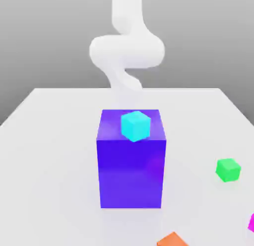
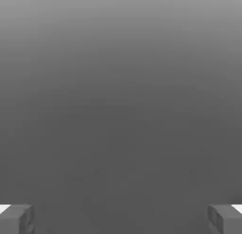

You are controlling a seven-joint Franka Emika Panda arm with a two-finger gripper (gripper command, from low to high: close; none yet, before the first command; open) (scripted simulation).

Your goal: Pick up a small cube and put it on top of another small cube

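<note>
Cyan cube point(image 1: 135, 125) sits atop the purple block point(image 1: 130, 165) at desk point(image 1: 49, 155) centre, green cube point(image 1: 228, 170) toward four o'clock, while my hand point(image 2: 121, 219) hangs spread, empty.

No readable text, labels, brands, numbers or signs anywhere I look. Cube faces are plain colour, the surface point(image 1: 49, 140) is bare white, nothing printed on them.

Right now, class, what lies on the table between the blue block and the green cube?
Nothing: in the exterior view, bare white table separates the blue block from the green cube. The orange cube sits nearer the camera, off that line.
</note>
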